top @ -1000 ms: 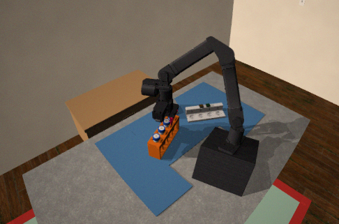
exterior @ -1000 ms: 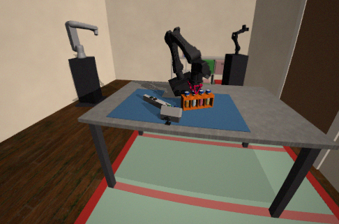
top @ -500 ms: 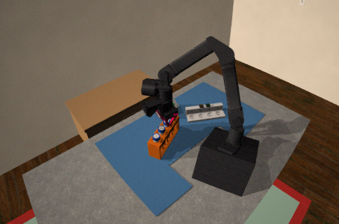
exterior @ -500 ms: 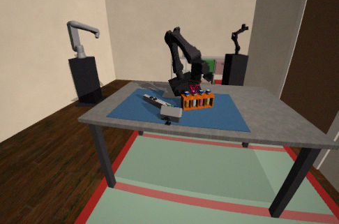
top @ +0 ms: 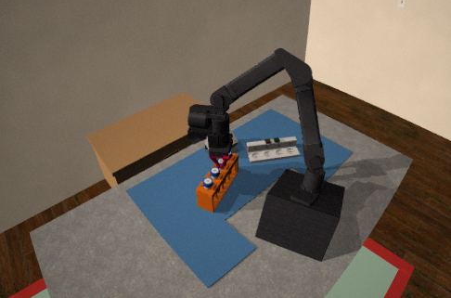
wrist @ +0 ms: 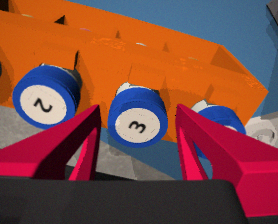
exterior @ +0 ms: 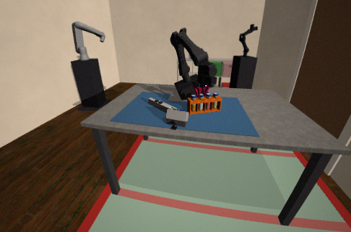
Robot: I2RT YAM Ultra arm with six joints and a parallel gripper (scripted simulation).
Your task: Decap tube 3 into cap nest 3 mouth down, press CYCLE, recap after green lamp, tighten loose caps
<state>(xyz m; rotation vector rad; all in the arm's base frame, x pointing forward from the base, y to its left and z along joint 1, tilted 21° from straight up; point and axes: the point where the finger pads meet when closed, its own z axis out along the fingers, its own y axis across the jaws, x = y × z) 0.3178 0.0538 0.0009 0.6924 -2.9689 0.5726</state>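
The orange decapping station (top: 218, 182) stands on the blue mat with four blue-capped tubes; it also shows in the exterior view (exterior: 204, 105). In the wrist view, the cap of tube 3 (wrist: 137, 122), blue with a white dot marked 3, sits on its tube in the station (wrist: 150, 65). My gripper (wrist: 138, 113) is open, one red finger on each side of cap 3, with a clear gap at each side. Cap 2 (wrist: 45, 102) is to the left. Cap 4 (wrist: 220, 120) is partly hidden behind the right finger. My gripper (top: 221, 161) hangs over the station's far end.
The white cap tray with its console (top: 272, 149) lies on the mat beyond the station, its nests empty. The small grey key desk (exterior: 177, 117) stands near the table's front edge. A brown box (top: 139, 140) stands beside the table. Other robot arms stand on the floor.
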